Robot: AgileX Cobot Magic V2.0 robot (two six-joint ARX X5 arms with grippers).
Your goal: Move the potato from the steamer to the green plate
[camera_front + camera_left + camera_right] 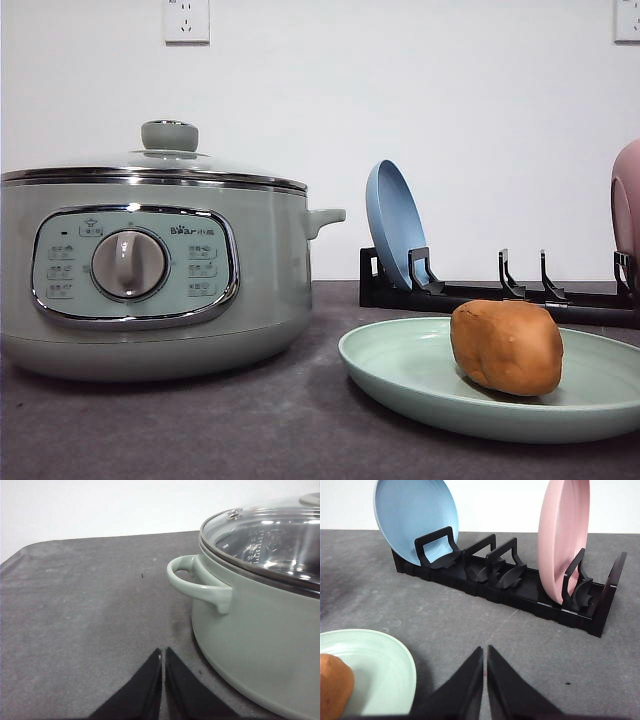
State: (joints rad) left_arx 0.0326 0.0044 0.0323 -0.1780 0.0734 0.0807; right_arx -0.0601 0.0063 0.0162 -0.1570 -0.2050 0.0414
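Potato [506, 346] on green plate [400, 370], lidded steamer [150, 270] beside, black rack [520, 587] behind, both pincers [163, 675] [485, 672] together

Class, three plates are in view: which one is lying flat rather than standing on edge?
The green plate, flat on the table with the potato on it. The blue plate and pink plate stand in the rack.
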